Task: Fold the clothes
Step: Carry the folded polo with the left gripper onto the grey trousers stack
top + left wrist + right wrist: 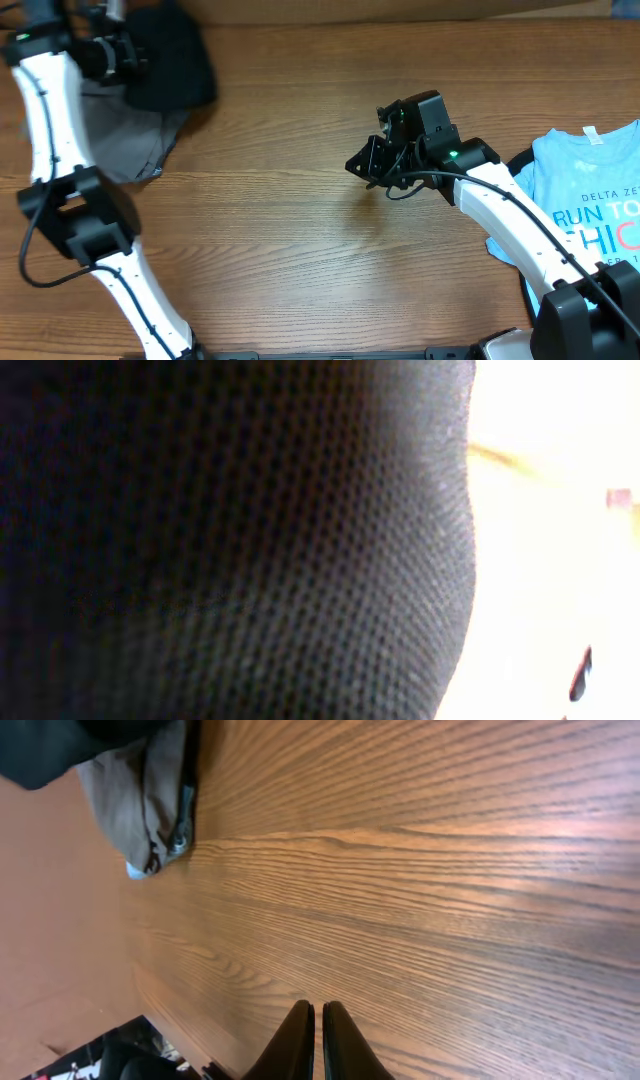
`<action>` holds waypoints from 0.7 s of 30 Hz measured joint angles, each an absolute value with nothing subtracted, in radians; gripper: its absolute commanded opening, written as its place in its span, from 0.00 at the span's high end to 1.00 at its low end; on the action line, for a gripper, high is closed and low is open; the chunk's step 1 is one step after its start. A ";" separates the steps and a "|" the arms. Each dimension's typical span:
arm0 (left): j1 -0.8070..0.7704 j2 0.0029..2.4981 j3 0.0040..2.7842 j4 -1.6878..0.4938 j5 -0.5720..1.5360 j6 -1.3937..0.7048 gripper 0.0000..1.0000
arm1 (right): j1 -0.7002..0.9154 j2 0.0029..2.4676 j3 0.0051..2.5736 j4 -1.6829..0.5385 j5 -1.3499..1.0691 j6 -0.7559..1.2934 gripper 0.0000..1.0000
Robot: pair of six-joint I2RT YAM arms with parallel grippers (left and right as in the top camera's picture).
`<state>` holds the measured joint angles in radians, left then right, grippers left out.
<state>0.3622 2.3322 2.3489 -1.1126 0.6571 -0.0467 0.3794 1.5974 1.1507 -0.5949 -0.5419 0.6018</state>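
Black garment (220, 540) was pressed right up against the L wrist cam, its mesh weave filling nearly the whole view, w/ a bright blur at the R edge. From overhead, a wooden table (300, 250) spanned the frame. A light blue T-shirt (585, 190) w/ printed text lay at the table's R edge, partly under the right arm (520, 215). The black garment was held up at the top-L corner, overlapping a grey garment (125, 135) just below it. The left gripper (125, 55) was at the black garment; its jaws were closed on it. The right gripper (365, 165) hung over mid-table, well apart from all clothes, fingertips pressed together on nothing.
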 measured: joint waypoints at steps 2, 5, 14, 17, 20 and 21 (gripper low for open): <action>0.407 2.332 2.349 -1.119 0.639 -0.066 0.96 | 0.379 1.597 1.151 -0.600 -0.540 0.602 0.92; 0.473 2.332 2.349 -1.137 0.605 -0.084 0.96 | 0.379 1.597 1.151 -0.599 -0.536 0.602 0.92; 0.530 2.332 2.349 -1.194 0.483 -0.101 0.04 | 0.379 1.597 1.151 -0.600 -0.534 0.602 0.92; 0.530 2.332 2.349 -1.235 0.413 -0.102 0.00 | 0.379 1.597 1.151 -0.599 -0.534 0.602 0.92; 0.533 2.333 2.350 -1.287 0.340 -0.098 0.00 | 0.379 1.597 1.151 -0.607 -0.534 0.602 0.92; 0.537 2.332 2.350 -1.305 0.319 -0.098 0.00 | 0.379 1.597 1.151 -0.614 -0.534 0.602 0.92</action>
